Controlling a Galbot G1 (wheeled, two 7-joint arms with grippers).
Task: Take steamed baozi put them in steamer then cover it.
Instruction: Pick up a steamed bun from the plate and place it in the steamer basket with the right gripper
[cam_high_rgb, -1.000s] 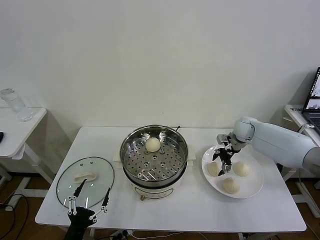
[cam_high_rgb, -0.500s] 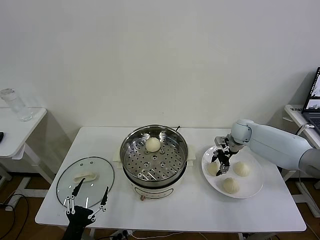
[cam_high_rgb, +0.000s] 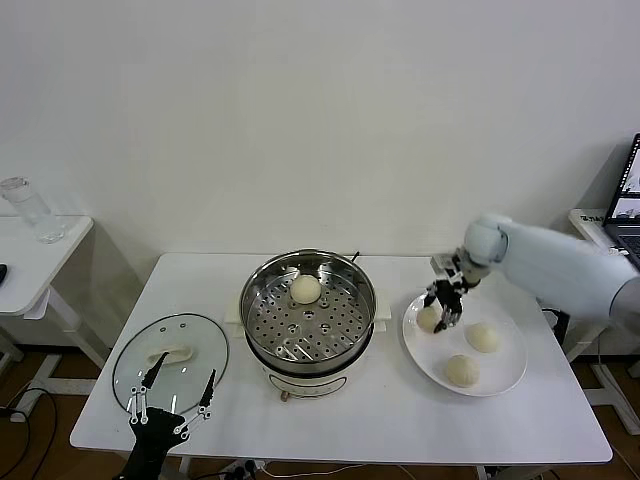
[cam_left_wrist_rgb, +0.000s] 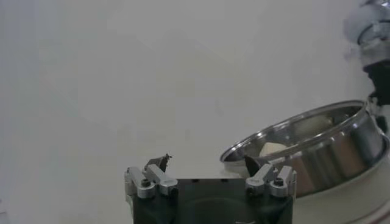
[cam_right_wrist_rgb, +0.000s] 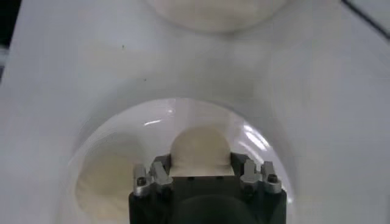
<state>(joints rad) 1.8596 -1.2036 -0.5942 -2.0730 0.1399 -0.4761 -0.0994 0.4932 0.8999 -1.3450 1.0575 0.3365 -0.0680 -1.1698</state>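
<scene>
Baozi grip first: the right gripper (cam_high_rgb: 441, 312), right of centre in the head view, has its jaws closed on a cream bun (cam_right_wrist_rgb: 201, 148) at the upper left of the white plate (cam_high_rgb: 505, 380), while the left gripper (cam_high_rgb: 172, 394), bottom left, hangs with jaws wide apart, holding nothing, over the near rim of the glass lid (cam_high_rgb: 135, 345). Largest on the white table (cam_high_rgb: 390, 420) is the steel steamer (cam_high_rgb: 262, 283) at centre, uncovered, one pale bun (cam_high_rgb: 306, 288) on its perforated tray. Two smooth round buns (cam_high_rgb: 484, 338) lie farther right on the plate.

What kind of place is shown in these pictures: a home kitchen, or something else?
Probably a lab or office test room, not a kitchen: a plain white folding table against a bare wall, an open laptop on a side desk, and a shiny round steel steamer on it.
</scene>
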